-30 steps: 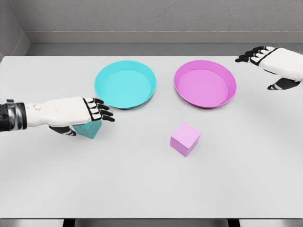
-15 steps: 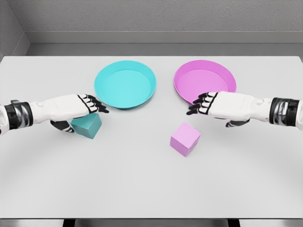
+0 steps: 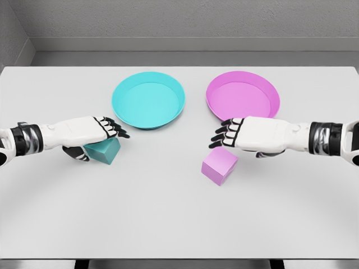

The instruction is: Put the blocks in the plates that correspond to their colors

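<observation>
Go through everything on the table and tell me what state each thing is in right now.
Cyan plate: empty.
Pink plate: empty.
Teal block: on the table, under the left hand, not clearly grasped.
Pink block: on the table, just below the right hand, not grasped.

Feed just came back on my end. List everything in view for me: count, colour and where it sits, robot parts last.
Round cyan plate: one, cyan, just left of table centre, nothing in it.
Round pink plate: one, pink, right of centre, nothing in it.
Cyan cube block: one, on the table in front of the cyan plate, partly under the left robot hand.
Pink cube block: one, on the table in front of the pink plate.
White table: one.
Left robot hand: white with black fingers, over the cyan block.
Right robot hand: same colours, just above the pink block.
</observation>
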Motion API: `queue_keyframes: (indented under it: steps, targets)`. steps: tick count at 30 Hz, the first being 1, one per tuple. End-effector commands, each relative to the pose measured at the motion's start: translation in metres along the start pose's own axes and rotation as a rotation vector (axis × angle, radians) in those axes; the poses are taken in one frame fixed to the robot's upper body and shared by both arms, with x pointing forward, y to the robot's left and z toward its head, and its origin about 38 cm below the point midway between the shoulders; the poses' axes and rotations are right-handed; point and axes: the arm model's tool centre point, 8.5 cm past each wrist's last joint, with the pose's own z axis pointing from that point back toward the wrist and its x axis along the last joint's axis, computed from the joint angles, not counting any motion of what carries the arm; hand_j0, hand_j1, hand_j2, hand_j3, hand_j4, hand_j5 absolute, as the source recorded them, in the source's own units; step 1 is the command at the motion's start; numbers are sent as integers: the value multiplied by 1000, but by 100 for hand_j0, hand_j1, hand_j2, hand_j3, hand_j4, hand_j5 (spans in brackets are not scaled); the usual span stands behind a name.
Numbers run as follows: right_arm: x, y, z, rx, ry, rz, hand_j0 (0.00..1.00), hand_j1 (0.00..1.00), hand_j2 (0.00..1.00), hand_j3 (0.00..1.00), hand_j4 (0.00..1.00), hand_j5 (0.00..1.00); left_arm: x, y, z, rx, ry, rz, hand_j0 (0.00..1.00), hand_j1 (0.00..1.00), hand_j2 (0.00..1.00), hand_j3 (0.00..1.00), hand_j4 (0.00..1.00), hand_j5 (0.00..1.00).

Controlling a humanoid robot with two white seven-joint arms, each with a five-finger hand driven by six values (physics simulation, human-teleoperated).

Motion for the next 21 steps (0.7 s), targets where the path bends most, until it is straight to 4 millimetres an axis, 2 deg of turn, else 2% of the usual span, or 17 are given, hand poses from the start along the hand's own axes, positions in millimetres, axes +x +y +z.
queue_keyframes:
  steps: [1,4,9,11,15,21]
  targets:
    - [0,-1,0,-6,-1,-3,98,98,98,98,98,98,-1,0,1,2,4,5,100,100,100,100,100,100]
    - [1,-2,-2,-9,-6,-4,98,98,98,98,98,98,-1,0,0,1,4,3,98,98,98,98,98,98]
    - [2,-2,-4,-13,-10,-5,98,98,98,98,98,98,1,0,0,-1,-9,-3,83,83,83,83,83,83]
    - [0,-5,-4,-14,-6,0,98,98,98,98,98,98,2,0,0,-3,-15,-5,73,73,73,73,73,73]
    - [3,-5,-11,-18,-21,2,99,99,99,99,99,99,3,0,0,-4,-20,-8,64,64,64,64,64,64]
    - [10,1,-20,-3,-51,-6,98,98,98,98,98,98,4,0,-3,-8,-27,-12,60,60,60,60,60,60]
